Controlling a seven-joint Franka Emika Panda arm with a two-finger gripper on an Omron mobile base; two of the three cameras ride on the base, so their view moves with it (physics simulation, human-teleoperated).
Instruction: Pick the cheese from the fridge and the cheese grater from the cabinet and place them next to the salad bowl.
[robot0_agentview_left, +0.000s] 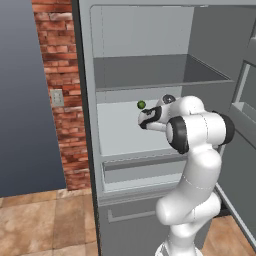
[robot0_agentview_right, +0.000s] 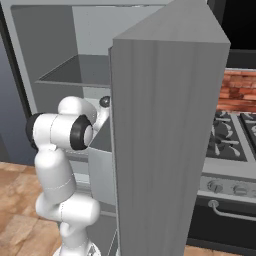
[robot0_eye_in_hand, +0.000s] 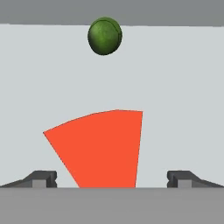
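Orange-red wedge: the cheese (robot0_eye_in_hand: 103, 146) lies on the fridge (robot0_agentview_left: 150, 75) shelf, in front of a green ball (robot0_eye_in_hand: 105, 36).
Gripper (robot0_eye_in_hand: 112, 179): wide open, empty, straddling the cheese.
Advice: advance straight, centre the wedge, close on its flat sides, avoid the ball.

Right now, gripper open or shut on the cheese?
Open. In the hand view the gripper has its two fingertips spread wide, with the cheese lying between them on the fridge shelf, not clamped.
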